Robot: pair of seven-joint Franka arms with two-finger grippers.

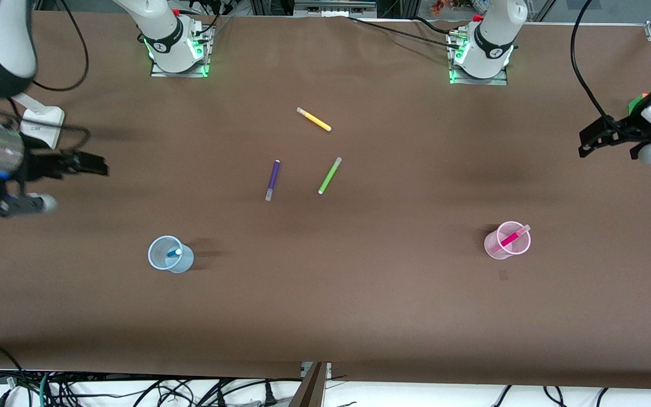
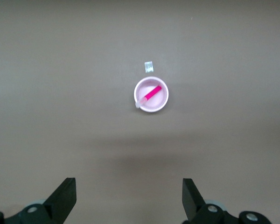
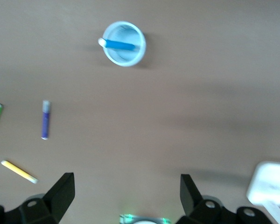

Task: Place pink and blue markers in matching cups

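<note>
The pink marker (image 1: 511, 238) is seen leaning inside the pink cup (image 1: 497, 247), which stands toward the left arm's end of the table. The blue marker (image 1: 174, 252) rests inside the blue cup (image 1: 161, 261), toward the right arm's end. Both cups lie nearer to the front camera than the yellow marker (image 1: 314, 119), green marker (image 1: 329, 176) and purple marker (image 1: 272, 180), which lie loose mid-table.

The left gripper (image 1: 592, 140) is held up in the air over the table's edge at its own end, well apart from the pink cup, with its fingers (image 2: 64, 196) spread wide and empty. The right gripper (image 1: 85, 164) is held likewise over its end, well apart from the blue cup, fingers (image 3: 60, 190) parted and holding nothing.
</note>
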